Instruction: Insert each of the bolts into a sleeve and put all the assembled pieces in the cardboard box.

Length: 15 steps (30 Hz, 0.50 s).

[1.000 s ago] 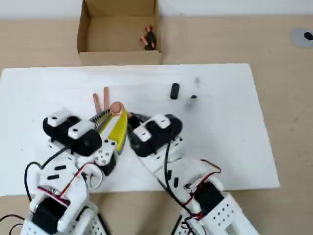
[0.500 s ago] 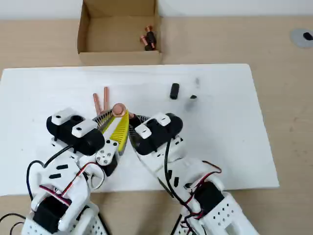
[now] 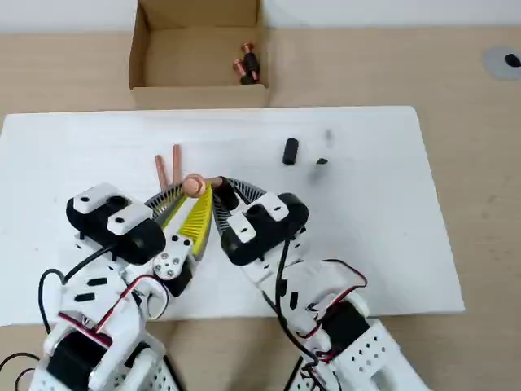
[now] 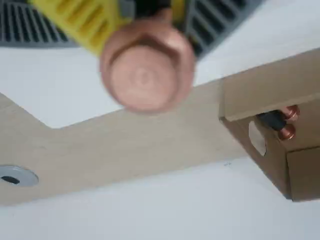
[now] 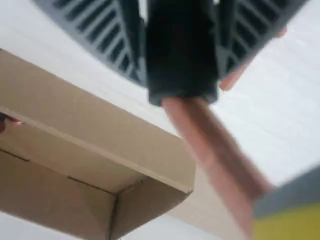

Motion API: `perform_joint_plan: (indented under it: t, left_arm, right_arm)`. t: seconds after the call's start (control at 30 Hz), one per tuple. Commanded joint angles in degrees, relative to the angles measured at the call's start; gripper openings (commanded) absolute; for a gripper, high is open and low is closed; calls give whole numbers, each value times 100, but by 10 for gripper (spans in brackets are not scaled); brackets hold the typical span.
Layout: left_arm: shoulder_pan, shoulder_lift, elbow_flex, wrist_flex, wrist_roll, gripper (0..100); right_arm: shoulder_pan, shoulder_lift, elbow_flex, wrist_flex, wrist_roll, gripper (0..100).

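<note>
My left gripper [image 3: 194, 192], with one yellow finger [image 4: 75, 20], is shut on a copper bolt [image 3: 194, 186]. The bolt's round head [image 4: 146, 75] faces the left wrist camera. My right gripper [image 3: 225, 194] is shut on a black sleeve [image 5: 182, 50] just beside it. The bolt's shaft [image 5: 215, 155] runs out of the sleeve's mouth toward the yellow finger. Two loose bolts [image 3: 168, 165] lie on the white sheet just beyond both grippers. A loose black sleeve [image 3: 291, 151] lies farther right. The cardboard box [image 3: 142, 61] at the far edge holds assembled pieces [image 3: 247, 63].
A white sheet [image 3: 383, 228] covers the wooden table under both arms. A small black bit [image 3: 322, 161] lies beside the loose sleeve. A grey disc [image 3: 503, 61] sits on the wood at the far right. The box's near wall [image 3: 199, 96] borders the sheet.
The left arm's body has shifted a little left and back. The right gripper's fingers have come forward beside the bolt head, and the bolt's shaft now lies sideways into the sleeve.
</note>
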<state>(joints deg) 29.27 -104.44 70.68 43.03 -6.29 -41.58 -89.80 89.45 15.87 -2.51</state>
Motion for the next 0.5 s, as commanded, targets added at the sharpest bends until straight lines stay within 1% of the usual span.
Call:
perform_joint_plan:
  t: [0.0,0.13,0.3,0.47]
  left_arm:
    - [255,4,-440,185,105,10]
    - [255,4,-580,281,123,10]
    - [255,4,-765,281,431,10]
    - [255,303,-1037,360,440,11]
  right_arm:
    - [31,-127,22,-273,53,10]
    - [22,-136,242,-448,35,10]
    - [22,-75,813,-1495,62,10]
    - [31,-127,796,-1600,70,10]
